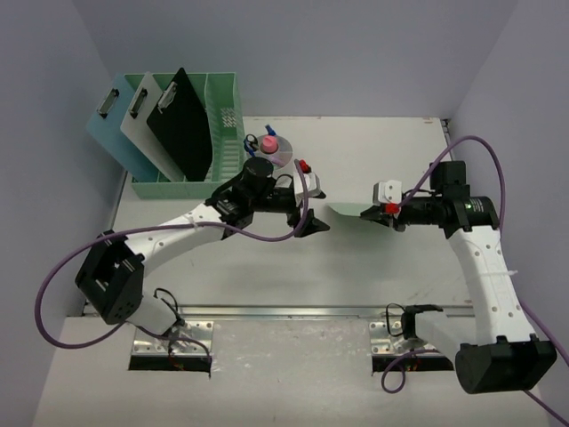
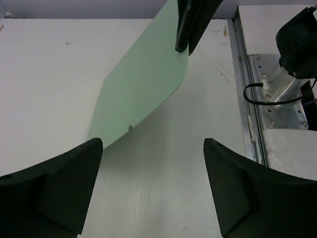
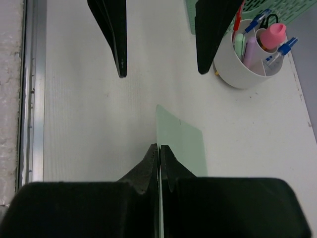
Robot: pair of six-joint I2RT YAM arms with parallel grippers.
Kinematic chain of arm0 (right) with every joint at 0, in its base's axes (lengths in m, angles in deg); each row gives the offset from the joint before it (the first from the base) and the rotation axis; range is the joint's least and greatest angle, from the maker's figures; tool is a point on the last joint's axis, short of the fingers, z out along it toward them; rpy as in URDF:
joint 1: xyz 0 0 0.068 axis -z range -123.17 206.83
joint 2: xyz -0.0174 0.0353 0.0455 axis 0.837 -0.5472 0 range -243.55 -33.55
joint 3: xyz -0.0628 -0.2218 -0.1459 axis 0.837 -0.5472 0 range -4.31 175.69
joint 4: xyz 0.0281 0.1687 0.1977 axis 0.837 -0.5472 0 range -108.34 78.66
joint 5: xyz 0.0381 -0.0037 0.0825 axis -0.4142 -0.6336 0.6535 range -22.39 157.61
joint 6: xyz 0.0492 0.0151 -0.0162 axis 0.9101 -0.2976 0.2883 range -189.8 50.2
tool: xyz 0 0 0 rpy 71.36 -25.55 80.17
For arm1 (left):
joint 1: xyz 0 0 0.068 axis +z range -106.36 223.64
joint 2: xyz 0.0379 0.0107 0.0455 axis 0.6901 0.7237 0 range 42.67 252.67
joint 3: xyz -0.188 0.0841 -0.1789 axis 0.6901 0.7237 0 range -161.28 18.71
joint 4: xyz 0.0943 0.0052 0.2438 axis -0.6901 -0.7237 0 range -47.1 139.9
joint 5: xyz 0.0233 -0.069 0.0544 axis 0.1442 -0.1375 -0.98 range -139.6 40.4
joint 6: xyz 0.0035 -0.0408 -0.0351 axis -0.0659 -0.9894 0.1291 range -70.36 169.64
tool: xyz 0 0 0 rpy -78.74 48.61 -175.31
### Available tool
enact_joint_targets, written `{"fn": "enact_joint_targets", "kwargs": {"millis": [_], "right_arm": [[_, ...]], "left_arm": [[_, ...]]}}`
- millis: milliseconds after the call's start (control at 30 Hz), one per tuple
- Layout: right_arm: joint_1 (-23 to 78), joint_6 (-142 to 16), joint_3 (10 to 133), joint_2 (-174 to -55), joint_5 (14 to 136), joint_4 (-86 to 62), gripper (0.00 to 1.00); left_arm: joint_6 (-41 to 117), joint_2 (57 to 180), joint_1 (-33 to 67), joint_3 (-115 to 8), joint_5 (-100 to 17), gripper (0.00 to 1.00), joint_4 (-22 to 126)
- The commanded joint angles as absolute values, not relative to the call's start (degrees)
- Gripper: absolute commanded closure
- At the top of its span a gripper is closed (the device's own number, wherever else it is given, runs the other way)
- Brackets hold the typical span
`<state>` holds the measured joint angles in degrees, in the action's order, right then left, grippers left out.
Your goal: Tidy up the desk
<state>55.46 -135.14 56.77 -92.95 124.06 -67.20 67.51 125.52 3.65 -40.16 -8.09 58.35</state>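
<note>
The white desk lies between lavender walls. My right gripper is shut on one edge of a thin mint-green board and holds it well above the desk. In the right wrist view the jaws pinch the board. My left gripper is open and empty, facing the board's free end. In the left wrist view the board lies just ahead of my open fingers, apart from them.
A mint-green file rack at the back left holds blue, white and black clipboards. A white pen cup stands beside it, also in the right wrist view. A metal rail runs along the front edge.
</note>
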Motion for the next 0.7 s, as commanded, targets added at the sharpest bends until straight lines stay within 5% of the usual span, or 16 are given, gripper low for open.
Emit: {"fn": "enact_joint_targets", "kwargs": {"millis": [0, 167, 400, 500, 533, 567, 600, 667], "right_arm": [[54.5, -130.9, 59.6, -93.3, 128.3, -64.8, 0.99], [53.8, -129.0, 60.5, -93.5, 130.5, -63.6, 0.99], [53.3, -125.7, 61.1, -93.5, 132.5, -61.7, 0.99], [53.2, -124.9, 61.3, -93.5, 133.2, -61.0, 0.99], [53.3, -124.4, 61.1, -93.5, 133.1, -60.5, 0.98], [53.3, -123.0, 60.9, -93.4, 132.2, -59.8, 0.94], [53.2, -122.5, 60.7, -93.5, 131.4, -58.9, 0.75], [53.2, -121.8, 60.7, -93.7, 129.5, -58.5, 0.53]], "left_arm": [[67.4, 127.1, 1.8, -44.6, -7.5, 0.20, 64.5], [67.7, 130.9, 0.0, -47.1, -8.5, 0.25, 66.1], [66.6, 134.7, -1.7, -50.2, -7.8, 0.46, 67.6], [66.5, 135.1, -2.1, -50.4, -7.5, 0.63, 67.3], [66.6, 135.0, -2.1, -50.4, -7.4, 0.78, 67.0], [67.2, 134.9, -2.1, -50.2, -7.5, 0.85, 66.5], [67.6, 134.4, -2.1, -49.9, -8.0, 0.95, 65.6], [68.4, 133.4, -1.9, -48.2, -9.0, 1.00, 65.0]]}}
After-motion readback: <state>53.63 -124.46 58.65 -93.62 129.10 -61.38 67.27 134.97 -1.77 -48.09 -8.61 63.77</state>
